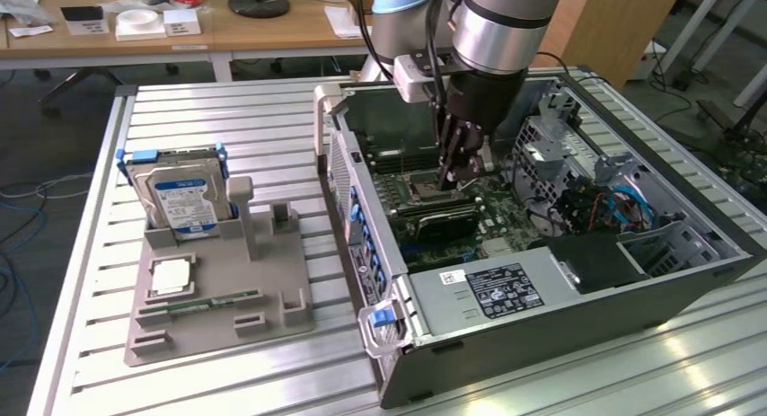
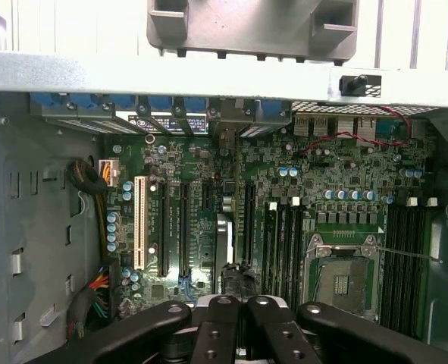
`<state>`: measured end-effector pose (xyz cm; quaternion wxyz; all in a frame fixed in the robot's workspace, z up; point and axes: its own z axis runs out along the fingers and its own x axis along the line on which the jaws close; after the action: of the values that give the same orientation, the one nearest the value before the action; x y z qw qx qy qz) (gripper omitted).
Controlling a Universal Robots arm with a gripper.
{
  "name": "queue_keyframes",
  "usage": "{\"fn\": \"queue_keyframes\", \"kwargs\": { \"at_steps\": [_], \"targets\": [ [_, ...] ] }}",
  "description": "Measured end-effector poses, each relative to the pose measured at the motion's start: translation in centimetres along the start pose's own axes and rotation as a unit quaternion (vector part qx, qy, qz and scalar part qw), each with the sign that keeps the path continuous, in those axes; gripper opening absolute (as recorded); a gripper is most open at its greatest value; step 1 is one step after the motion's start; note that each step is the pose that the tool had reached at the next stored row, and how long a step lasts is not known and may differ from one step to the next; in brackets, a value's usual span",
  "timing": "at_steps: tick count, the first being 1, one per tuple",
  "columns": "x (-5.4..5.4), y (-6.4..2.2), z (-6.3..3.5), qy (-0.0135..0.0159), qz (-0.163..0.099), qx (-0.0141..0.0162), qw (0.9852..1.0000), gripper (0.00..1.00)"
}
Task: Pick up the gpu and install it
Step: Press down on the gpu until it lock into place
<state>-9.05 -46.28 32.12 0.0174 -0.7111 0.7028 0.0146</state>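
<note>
The gpu stands on edge among the motherboard's expansion slots inside the open PC case, its dark face toward the exterior view. In the wrist view the gpu appears edge-on as a thin silvery strip between two long slots. My gripper hangs inside the case a short way above the card, and I see a gap between them. In the wrist view the gripper has its black fingers drawn together, shut, with nothing visible between them. The card's near end is hidden under the fingers.
The empty CPU socket and RAM slots lie beside the card. A drive cage and cables crowd the case's far side. Outside, a grey fixture holds a hard drive, a chip and a RAM stick.
</note>
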Motion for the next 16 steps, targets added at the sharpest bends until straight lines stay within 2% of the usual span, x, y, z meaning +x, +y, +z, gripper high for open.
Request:
{"fn": "queue_keyframes", "kwargs": {
  "at_steps": [7,16],
  "targets": [
    [0.0,0.00,0.06,-0.0002,0.000,0.0001,1.0000,0.11],
    [0.1,0.00,1.37,-0.0001,0.000,0.0000,1.0000,0.11]
  ]
}}
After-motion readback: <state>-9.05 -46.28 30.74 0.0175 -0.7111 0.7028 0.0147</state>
